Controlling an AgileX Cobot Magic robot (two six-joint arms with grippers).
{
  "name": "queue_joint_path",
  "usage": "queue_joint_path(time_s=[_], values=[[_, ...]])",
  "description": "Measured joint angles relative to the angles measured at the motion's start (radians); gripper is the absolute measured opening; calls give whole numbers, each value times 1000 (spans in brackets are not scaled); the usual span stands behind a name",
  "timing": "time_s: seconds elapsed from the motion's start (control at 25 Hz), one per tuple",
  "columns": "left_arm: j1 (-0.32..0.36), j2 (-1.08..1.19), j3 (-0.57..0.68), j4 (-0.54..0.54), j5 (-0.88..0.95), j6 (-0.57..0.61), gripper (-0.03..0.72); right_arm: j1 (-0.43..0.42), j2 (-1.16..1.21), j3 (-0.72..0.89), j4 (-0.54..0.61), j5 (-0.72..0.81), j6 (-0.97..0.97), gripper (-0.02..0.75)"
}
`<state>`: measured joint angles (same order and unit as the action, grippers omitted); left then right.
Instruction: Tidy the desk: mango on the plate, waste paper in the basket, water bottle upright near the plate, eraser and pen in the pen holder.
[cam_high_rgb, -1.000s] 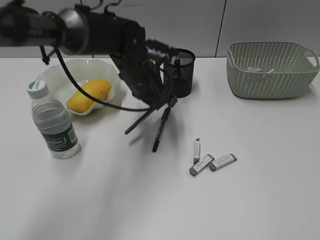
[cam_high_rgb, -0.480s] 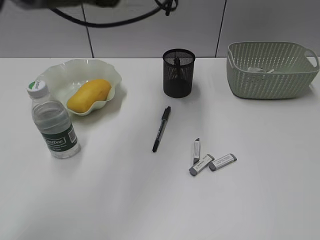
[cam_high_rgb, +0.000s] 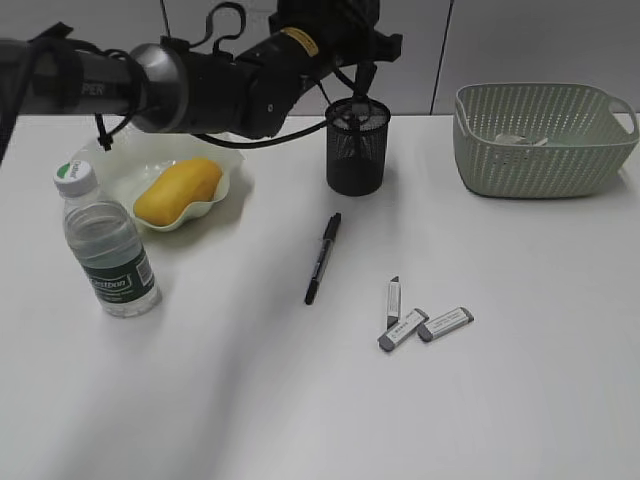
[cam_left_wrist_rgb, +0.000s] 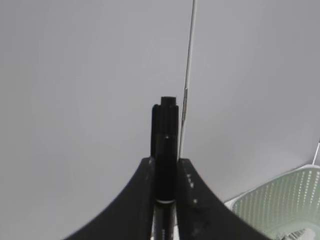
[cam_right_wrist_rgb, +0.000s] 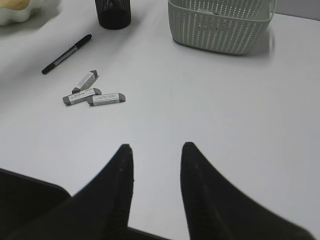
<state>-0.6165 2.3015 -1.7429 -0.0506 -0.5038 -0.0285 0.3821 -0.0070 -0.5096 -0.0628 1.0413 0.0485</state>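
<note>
Black wire-mesh pen holder (cam_high_rgb: 357, 147)

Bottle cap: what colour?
White, with green printing on its top; the cap shows best in the exterior view.

Setting: lab-style test bench | plain white desk (cam_high_rgb: 300, 400) | bare grey panelled wall (cam_high_rgb: 520, 40) behind
</note>
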Motion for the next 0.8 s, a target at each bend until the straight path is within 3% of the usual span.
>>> queue_joint_path(time_s=[0.16, 0.24, 0.48, 0.56, 0.68, 0.8], values=[[0, 32, 0, 0, -7, -2, 81, 0, 0, 0, 0, 0, 0, 267], [0, 36, 0, -1, -6, -2, 118, 0, 0, 0, 0, 0, 0, 267], [0, 20, 0, -8, 81, -2, 414, 0, 0, 0, 0, 0, 0, 267], [0, -14, 0, -39, 202, -2, 459, 0, 0, 0, 0, 0, 0, 267], [6, -125, 0, -39, 469, -3, 449, 0, 0, 0, 0, 0, 0, 267], [9, -279, 0, 56, 756, -3, 324, 0, 0, 0, 0, 0, 0, 267]])
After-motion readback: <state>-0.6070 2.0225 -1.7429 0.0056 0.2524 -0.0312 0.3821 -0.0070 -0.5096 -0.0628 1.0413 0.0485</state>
